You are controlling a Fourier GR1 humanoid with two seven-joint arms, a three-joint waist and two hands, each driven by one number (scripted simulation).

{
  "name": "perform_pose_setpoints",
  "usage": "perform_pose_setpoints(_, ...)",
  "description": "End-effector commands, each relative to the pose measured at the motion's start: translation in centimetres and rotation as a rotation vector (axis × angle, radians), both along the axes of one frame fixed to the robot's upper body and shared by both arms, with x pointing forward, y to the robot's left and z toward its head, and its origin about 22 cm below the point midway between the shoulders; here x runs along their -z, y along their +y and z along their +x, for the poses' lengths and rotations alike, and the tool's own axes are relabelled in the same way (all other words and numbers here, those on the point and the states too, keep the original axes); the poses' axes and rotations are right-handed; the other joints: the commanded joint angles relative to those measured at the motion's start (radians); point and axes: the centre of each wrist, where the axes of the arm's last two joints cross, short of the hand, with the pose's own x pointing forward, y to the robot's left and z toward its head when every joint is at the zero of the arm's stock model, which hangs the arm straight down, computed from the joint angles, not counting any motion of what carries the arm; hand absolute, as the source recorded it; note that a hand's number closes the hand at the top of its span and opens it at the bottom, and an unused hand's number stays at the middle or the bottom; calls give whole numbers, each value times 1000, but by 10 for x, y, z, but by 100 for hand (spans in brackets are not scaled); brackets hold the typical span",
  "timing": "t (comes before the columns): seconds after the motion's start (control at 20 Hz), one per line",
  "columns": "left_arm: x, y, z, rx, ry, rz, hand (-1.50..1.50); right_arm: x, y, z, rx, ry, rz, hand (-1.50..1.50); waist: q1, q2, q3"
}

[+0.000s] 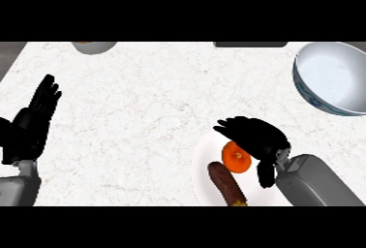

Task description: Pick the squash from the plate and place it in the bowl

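On the white plate at the lower middle right lies a long brown squash with a round orange fruit beside it. My right hand hovers over the plate's far right part, fingers curled down beside the orange fruit; whether they touch it is unclear. The large white bowl with a blue rim stands at the upper right, well apart from the hand. My left hand rests open at the left edge, fingers up.
A small grey bowl shows partly at the top left edge. A dark object lies at the top edge right of centre. The counter's left edge runs near the top left corner.
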Motion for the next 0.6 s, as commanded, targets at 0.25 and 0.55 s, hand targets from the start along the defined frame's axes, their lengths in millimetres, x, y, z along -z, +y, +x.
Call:
perform_pose_setpoints(0.25,1,-6,-6,-4,-5,5,0,40,15,-12,25,-27,21,-150,1,0,0)
perform_pose_setpoints(0.55,0,1,-19,13,-15,17,0,46,30,21,29,31,-6,-150,9,1,0)
